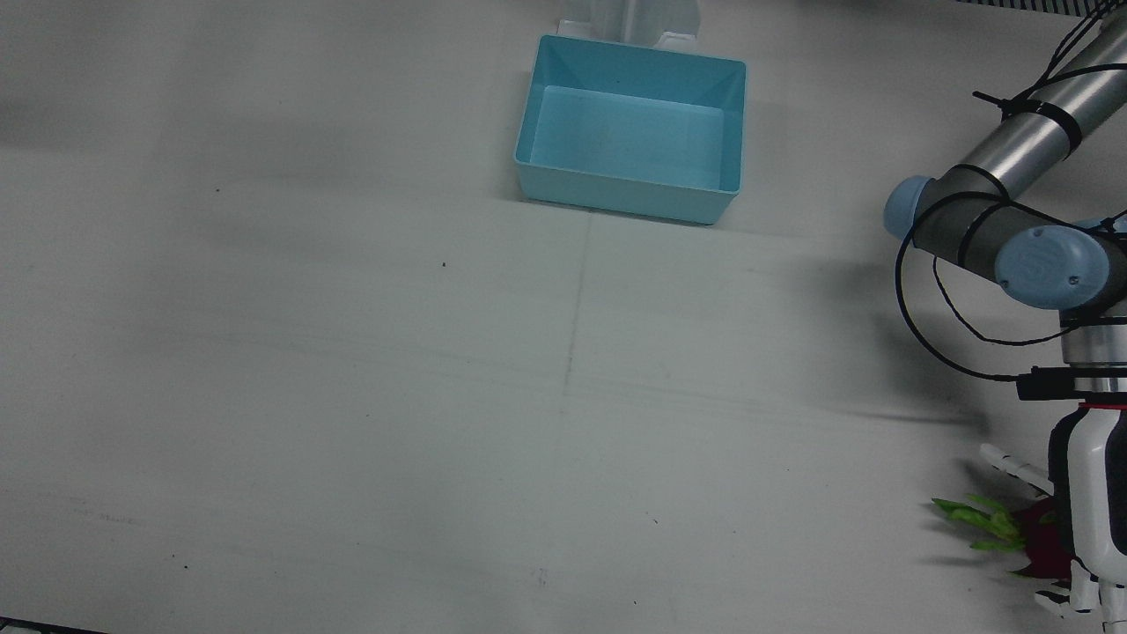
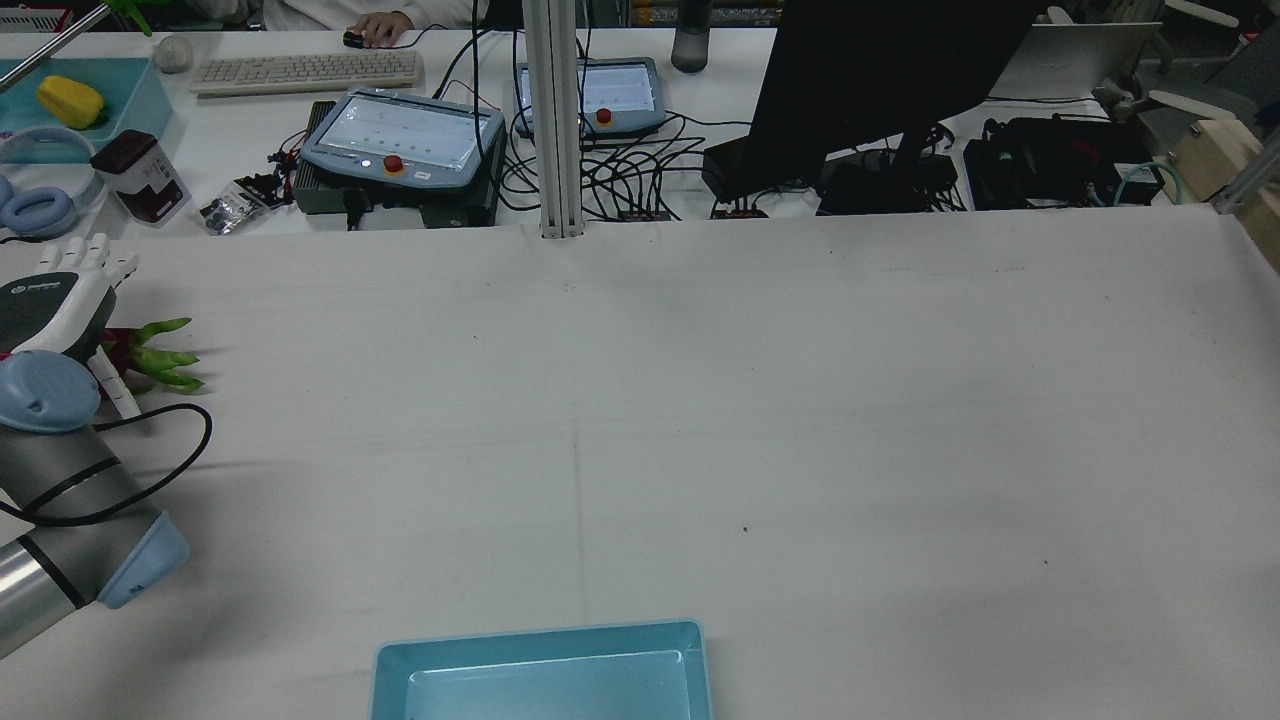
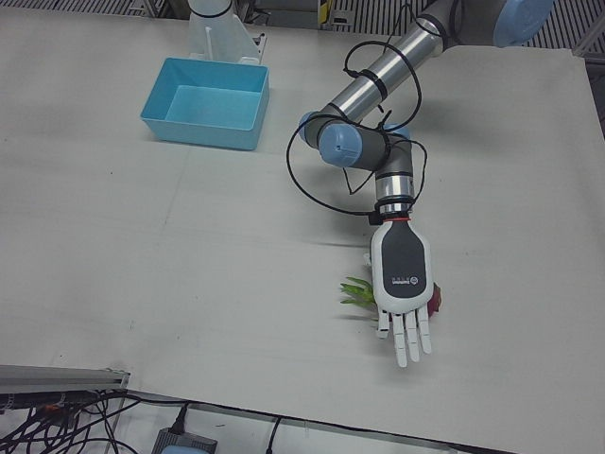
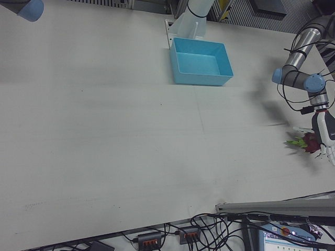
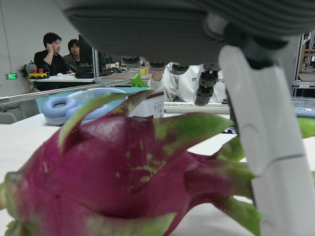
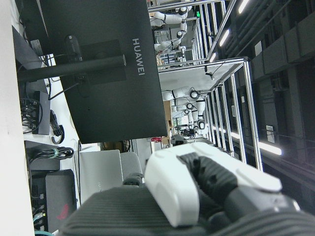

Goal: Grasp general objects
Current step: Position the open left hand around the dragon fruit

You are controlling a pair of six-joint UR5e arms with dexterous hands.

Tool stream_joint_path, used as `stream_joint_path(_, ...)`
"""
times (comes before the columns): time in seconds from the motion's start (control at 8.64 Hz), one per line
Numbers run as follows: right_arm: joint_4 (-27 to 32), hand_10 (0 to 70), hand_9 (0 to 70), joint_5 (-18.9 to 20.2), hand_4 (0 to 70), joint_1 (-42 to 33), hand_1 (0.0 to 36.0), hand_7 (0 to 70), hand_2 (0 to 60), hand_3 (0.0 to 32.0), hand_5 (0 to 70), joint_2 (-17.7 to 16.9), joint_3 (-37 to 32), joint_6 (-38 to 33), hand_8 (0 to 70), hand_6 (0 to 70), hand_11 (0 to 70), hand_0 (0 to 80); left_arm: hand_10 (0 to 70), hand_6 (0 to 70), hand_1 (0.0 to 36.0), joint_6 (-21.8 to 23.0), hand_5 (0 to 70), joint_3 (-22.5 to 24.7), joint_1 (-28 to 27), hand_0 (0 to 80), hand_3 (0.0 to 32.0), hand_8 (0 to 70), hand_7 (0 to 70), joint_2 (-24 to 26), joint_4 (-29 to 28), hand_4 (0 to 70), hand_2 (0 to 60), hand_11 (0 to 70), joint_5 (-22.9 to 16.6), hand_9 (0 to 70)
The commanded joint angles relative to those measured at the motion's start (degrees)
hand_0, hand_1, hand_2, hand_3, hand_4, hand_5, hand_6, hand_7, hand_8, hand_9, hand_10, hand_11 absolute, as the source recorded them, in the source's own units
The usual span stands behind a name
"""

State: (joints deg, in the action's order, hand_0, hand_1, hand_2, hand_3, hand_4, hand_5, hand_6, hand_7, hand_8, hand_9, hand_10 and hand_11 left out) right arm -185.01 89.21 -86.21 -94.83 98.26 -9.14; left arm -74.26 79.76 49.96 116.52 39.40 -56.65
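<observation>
Even overhead light; left hand view maybe blurry

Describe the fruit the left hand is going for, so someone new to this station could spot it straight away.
Start from the white table and the blue bin at the robot's edge, then follow the left arm out to the operators' edge. Under the open left hand lies a dragon fruit. It is the only item on the working table besides the bin: magenta skin, green leafy scales.

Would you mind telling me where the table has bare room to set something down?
The wide stretch of table between the blue bin and the operators' edge is bare. It is crowded only where the left robot hand hovers over the dragon fruit.
</observation>
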Motion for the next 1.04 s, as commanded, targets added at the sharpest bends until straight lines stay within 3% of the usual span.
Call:
stream_joint_path(0.0,0.00,0.0,0.0,0.00,0.0,-0.01,0.0,0.0,0.0,0.0,0.0,0.00,0.00,0.00,0.0,0.0,0.0,0.0,0.0,0.0,17.8,0.52,70.0,-0.04,-0.39,50.0,0.0,0.0,0.0,-0.33,1.03,0.0,6.1,0.0,0.40,0.0)
stream_joint_path(0.12,0.00,0.0,0.0,0.00,0.0,0.08,0.0,0.0,0.0,0.0,0.0,0.00,0.00,0.00,0.0,0.0,0.0,0.0,0.0,0.0,17.1,0.26,70.0,-0.65,-1.43,49.8,0.0,0.0,0.0,-0.59,-0.01,0.0,4.8,0.0,1.36,0.0)
stream_joint_path(0.23,0.00,0.0,0.0,0.00,0.0,-0.01,0.0,0.0,0.0,0.0,0.0,0.00,0.00,0.00,0.0,0.0,0.0,0.0,0.0,0.0,16.7,0.26,37.5,-0.65,-1.88,49.5,1.4,0.0,0.0,-1.73,-0.98,0.0,5.0,0.0,4.59,0.0)
stream_joint_path(0.35,0.00,0.0,0.0,0.00,0.0,-0.01,0.0,0.0,0.0,0.0,0.0,0.00,0.00,0.00,0.0,0.0,0.0,0.0,0.0,0.0,16.7,0.60,0.0,-0.22,-1.88,49.5,13.4,0.0,0.0,-3.13,-2.82,3.7,4.9,0.0,7.84,0.0)
stream_joint_path(0.58,0.00,0.0,0.0,0.00,0.0,-0.01,0.0,0.0,0.0,0.0,0.0,0.00,0.00,0.00,0.0,0.0,0.0,0.0,0.0,0.0,17.1,0.70,0.0,0.05,-1.88,49.7,15.8,0.0,0.0,-3.14,-3.01,2.9,5.2,0.0,8.23,0.0)
stream_joint_path(0.81,0.00,0.0,0.0,0.00,0.0,0.08,0.0,0.0,0.0,0.0,0.0,0.00,0.00,0.00,0.0,0.0,0.0,0.0,0.0,0.0,16.6,0.26,0.0,-0.82,-2.49,49.0,29.0,0.0,0.0,-3.23,-4.49,0.0,4.0,0.0,8.23,0.0)
stream_joint_path(0.93,0.00,0.0,0.0,0.00,0.0,0.08,0.0,0.0,0.0,0.0,0.0,0.00,0.00,0.00,0.0,0.0,0.0,0.0,0.0,0.0,17.0,0.26,0.0,-1.27,-4.85,49.5,28.4,0.0,0.0,-3.49,-4.42,0.0,3.8,0.0,8.31,0.0)
